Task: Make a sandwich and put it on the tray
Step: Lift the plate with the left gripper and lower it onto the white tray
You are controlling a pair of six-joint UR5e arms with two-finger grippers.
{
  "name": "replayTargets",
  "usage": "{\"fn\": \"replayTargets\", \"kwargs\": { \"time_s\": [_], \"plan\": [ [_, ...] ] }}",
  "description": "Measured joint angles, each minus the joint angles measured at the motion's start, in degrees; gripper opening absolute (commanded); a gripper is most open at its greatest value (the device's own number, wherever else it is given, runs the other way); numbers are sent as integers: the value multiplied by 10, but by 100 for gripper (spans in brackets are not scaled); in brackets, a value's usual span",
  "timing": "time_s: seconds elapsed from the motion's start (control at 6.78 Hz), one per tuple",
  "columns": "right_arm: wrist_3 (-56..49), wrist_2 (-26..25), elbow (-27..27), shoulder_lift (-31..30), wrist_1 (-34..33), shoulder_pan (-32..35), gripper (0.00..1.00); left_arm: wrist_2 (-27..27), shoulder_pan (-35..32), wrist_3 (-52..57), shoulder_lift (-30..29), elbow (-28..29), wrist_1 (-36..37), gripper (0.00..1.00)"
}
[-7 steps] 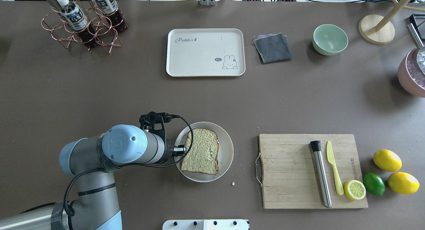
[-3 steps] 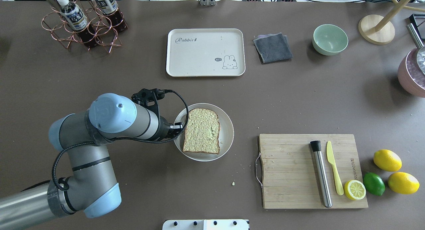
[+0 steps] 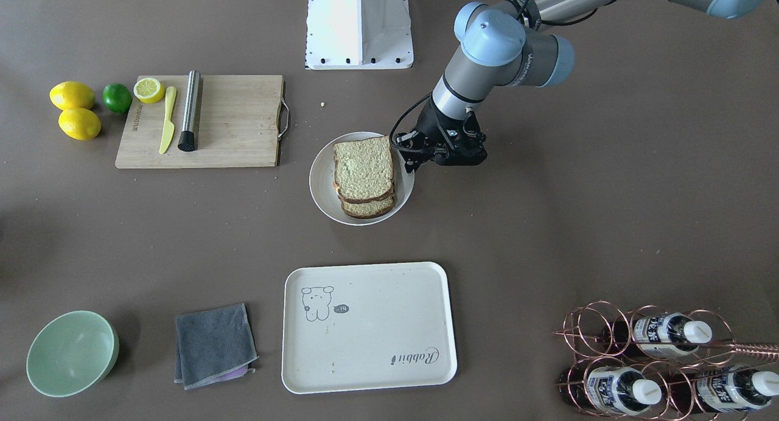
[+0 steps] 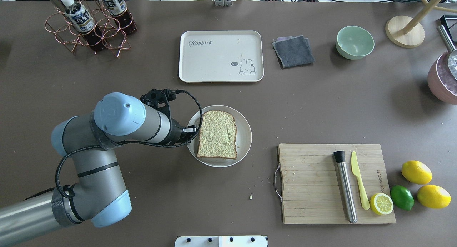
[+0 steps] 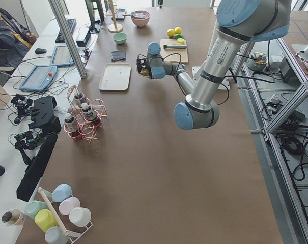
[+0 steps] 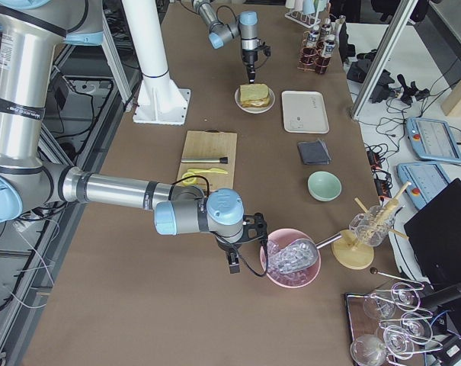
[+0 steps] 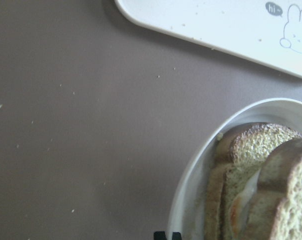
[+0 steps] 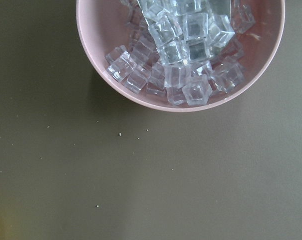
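Note:
The sandwich lies on a small round white plate over the middle of the table; the egg shows between its slices in the left wrist view. My left gripper is shut on the plate's left rim, and it also shows in the front view. The cream tray sits empty just beyond the plate, apart from it. My right gripper hangs beside a pink bowl of ice at the far right. I cannot tell whether it is open or shut.
A wooden cutting board with a steel muddler, a yellow knife and a lemon half lies right of the plate. Lemons and a lime sit beside it. A grey cloth, a green bowl and a bottle rack line the far side.
My left gripper has lifted the plate with the sandwich and carried it away from the robot, toward the tray. The sandwich has straightened on the plate.

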Motion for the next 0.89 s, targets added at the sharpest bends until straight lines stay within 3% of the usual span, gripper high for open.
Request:
{"fn": "replayTargets", "kwargs": {
  "time_s": [0.44,0.89],
  "plan": [
    [0,-1,1,1,0,1,100,-93,-101,60,-119,202,-54,0],
    [2,-8,3,9,-1,-2,100,-103,-127,88,-208,389,-130,0]
  ]
}}
